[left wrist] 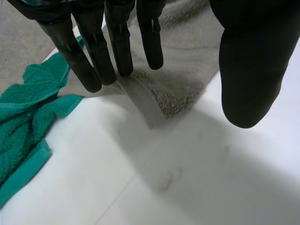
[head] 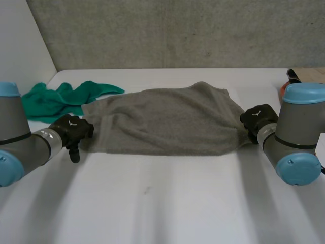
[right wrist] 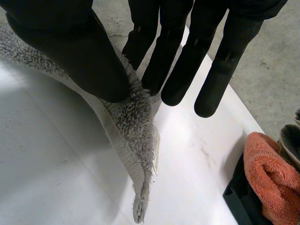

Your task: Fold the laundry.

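Right wrist view: right hand (right wrist: 70, 47) pinches grey towel (right wrist: 133, 129); left wrist view: left hand (left wrist: 253, 61) splayed, towel contact unclear.

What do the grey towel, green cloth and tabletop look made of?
Grey towel: likely cotton terry, with a matte looped pile and a flat woven band at the hem.
Green cloth: the same kind of terry, with a stitched hem.
Table: smooth white with a faint sheen; laminate or paint, unclear.

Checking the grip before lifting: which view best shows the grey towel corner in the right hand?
Right wrist view: the grey towel corner sits pinched between the right hand's thumb and fingers. The head view shows that hand at the towel's end, pinch hidden. The left wrist view shows the other corner at the left hand's fingertips.
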Robot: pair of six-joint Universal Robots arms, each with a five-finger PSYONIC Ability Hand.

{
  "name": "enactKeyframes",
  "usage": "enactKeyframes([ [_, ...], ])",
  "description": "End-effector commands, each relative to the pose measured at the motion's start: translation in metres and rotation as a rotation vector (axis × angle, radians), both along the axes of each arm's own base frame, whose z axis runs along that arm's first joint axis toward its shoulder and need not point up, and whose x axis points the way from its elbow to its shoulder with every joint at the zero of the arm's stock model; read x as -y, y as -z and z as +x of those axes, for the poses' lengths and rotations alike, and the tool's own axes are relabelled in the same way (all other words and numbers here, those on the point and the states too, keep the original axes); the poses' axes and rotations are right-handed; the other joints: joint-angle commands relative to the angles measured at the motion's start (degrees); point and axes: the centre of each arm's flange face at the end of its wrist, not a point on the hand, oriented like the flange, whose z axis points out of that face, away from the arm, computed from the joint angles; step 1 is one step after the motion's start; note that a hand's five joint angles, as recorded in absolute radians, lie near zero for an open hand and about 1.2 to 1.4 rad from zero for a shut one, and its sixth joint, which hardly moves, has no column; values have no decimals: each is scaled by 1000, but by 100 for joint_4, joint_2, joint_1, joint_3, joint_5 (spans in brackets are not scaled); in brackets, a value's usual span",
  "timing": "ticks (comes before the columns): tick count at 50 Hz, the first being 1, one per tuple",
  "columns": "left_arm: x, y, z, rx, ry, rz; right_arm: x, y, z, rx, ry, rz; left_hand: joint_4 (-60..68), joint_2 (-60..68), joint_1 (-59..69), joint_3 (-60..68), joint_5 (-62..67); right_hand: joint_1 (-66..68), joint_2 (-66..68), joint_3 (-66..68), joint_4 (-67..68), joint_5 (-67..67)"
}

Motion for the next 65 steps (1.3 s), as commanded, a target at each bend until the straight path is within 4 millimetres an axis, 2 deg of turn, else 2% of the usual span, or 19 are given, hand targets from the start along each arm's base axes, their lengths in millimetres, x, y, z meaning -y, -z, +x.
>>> enactKeyframes([
  [1,20,7,-5,27,-12,-41,-3,2,0,-6,-2,8,168,90,103,107,175,1575,1289,1186,1139,1168],
  [22,58,31,-23,109,58,-116,-3,5,-1,-19,-5,11,1765,1687,1700,1704,1772,1575,1289,1186,1139,1168],
  [24,60,31,-23,110,57,-121,-3,5,-1,-19,-5,11,2284,2207,2219,2224,2292,1575,1289,1186,1139,1168],
  [28,60,28,-27,100,65,-132,-2,4,-2,-19,-2,8,5357,5280,5292,5297,5365,1575,1289,1186,1139,1168],
  [30,56,23,-30,98,67,-129,-3,3,-2,-21,-1,10,5364,5286,5299,5303,5371,1575,1289,1186,1139,1168],
  [32,46,10,-32,90,60,-109,-5,-5,-3,-34,-4,6,5364,5286,5299,5303,5371,1575,1289,1186,1139,1168],
  [33,35,-2,-31,81,54,-77,-6,-9,-5,-42,-2,5,5364,5286,5299,5303,5371,1575,1289,1186,1139,1168],
  [37,5,-28,-20,85,31,17,-14,-32,-17,-117,-25,29,5364,5286,5299,5303,5371,1575,1289,1186,1139,1168],
  [38,-1,-30,-17,92,28,50,-19,-35,-19,-151,-45,51,5364,5286,5299,5303,5371,1575,1289,1186,1139,1168],
  [39,-17,-35,-10,111,28,125,-31,-34,-23,-238,-101,122,5364,5286,5299,5303,5371,1575,1289,1186,1139,1168],
  [44,-56,-41,7,197,99,339,-69,-33,-41,-510,-287,370,5364,5286,5299,5303,5371,1575,1289,1186,1139,1168],
  [50,-66,-36,6,238,204,391,-72,-36,-47,-572,-292,392,5364,5286,5299,5303,5371,1575,1289,1186,1139,1168],
  [53,-60,-30,4,240,191,399,-70,-36,-44,-569,-290,386,5364,5286,5299,5303,5371,1575,1289,1186,1139,1168],
  [57,-31,-30,-5,230,141,342,-63,-29,-36,-571,-307,379,5364,5286,5299,5303,5371,1575,1289,1186,1139,1168],
  [59,-12,-39,-15,203,112,277,-50,-31,-29,-571,-298,338,5364,5286,5299,5303,5371,1575,1289,1186,1139,1168],
  [60,-5,-45,-18,190,102,245,-42,-34,-27,-568,-285,307,5364,5286,5299,5303,5371,1575,1289,1186,1139,1168],
  [61,9,-60,-25,154,84,171,-24,-45,-21,-559,-250,219,5364,5286,5299,5303,5371,1575,1289,1186,1139,1168],
  [64,29,-92,-35,78,58,22,8,-72,-12,-514,-161,42,5364,5286,5299,5303,5371,1575,1289,1186,1139,1168],
  [65,42,-119,-39,6,24,-98,29,-97,-9,-458,-76,-91,5364,5286,5299,5303,5371,1575,1289,1186,1139,1168],
])
